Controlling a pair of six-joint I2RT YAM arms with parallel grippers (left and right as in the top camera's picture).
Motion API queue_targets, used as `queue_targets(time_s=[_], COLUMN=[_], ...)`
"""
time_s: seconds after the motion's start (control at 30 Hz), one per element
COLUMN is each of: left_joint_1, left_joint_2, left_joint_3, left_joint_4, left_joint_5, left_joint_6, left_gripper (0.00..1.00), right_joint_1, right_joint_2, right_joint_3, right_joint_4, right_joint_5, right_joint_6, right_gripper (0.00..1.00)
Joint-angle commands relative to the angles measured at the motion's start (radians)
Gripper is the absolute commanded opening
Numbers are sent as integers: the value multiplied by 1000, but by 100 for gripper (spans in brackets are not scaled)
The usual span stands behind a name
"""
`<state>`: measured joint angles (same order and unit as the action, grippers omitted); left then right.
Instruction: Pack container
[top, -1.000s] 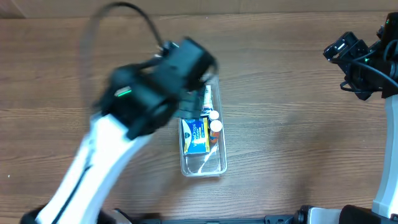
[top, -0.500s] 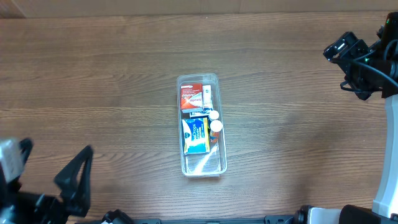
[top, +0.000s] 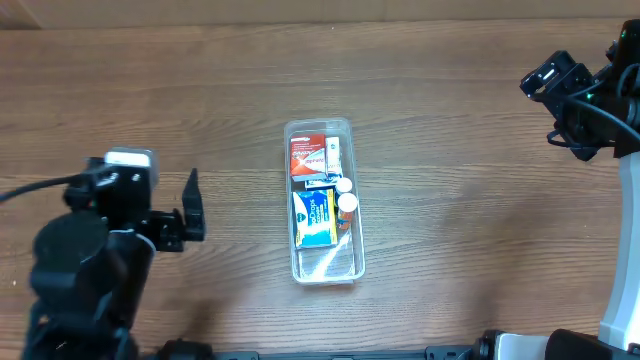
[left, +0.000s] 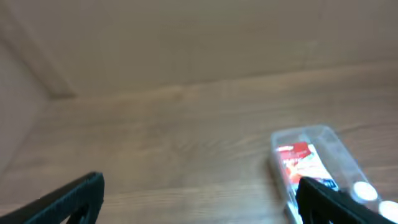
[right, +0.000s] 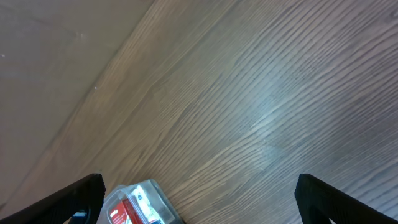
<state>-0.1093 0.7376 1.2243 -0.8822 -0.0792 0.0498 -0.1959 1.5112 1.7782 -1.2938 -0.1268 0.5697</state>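
- only the overhead view shows the whole container (top: 327, 262): a long clear bin lying lengthwise at the middle of the wooden table (top: 470, 200). at its far end a red box (top: 306, 157) sits beside a slim white box (top: 333, 154). nearer in, a blue box (top: 314, 218) sits beside two white-capped bottles (top: 346, 202).
- the left wrist view catches only the container's far end with the red box, blurred, low at the right. the right wrist view shows just one corner of the container at its bottom edge.
- the left arm (top: 80, 270) rises from the near left edge of the table. the left gripper (top: 190, 208) is left of the container and well apart from it.
- the right arm (top: 600, 100) is folded at the far right. the right gripper (top: 547, 78) is well away from the container.
- the left gripper's fingers (left: 68, 199) are spread wide, with nothing held or touched.
- the right gripper's fingers (right: 62, 200) are also wide apart, over bare wood, with nothing held.
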Motion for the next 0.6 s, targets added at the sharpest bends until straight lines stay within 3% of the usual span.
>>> queue_targets(time_s=[0.0, 0.2, 0.57], left_joint_1=[68, 92, 162], left_joint_2=[-153, -450, -726], left_joint_3=[-344, -840, -1122], left_joint_4=[215, 528, 536], left_joint_5=[203, 230, 236], left_joint_6=[61, -35, -84], left_gripper=[100, 100, 100], right_joint_1=[-2, -2, -2], right_joint_2=[-4, -4, -4], right_joint_3=[10, 10, 10], right_joint_4=[5, 5, 5], right_joint_5=[-2, -2, -2], right_joint_6=[0, 0, 0], right_gripper=[100, 100, 100])
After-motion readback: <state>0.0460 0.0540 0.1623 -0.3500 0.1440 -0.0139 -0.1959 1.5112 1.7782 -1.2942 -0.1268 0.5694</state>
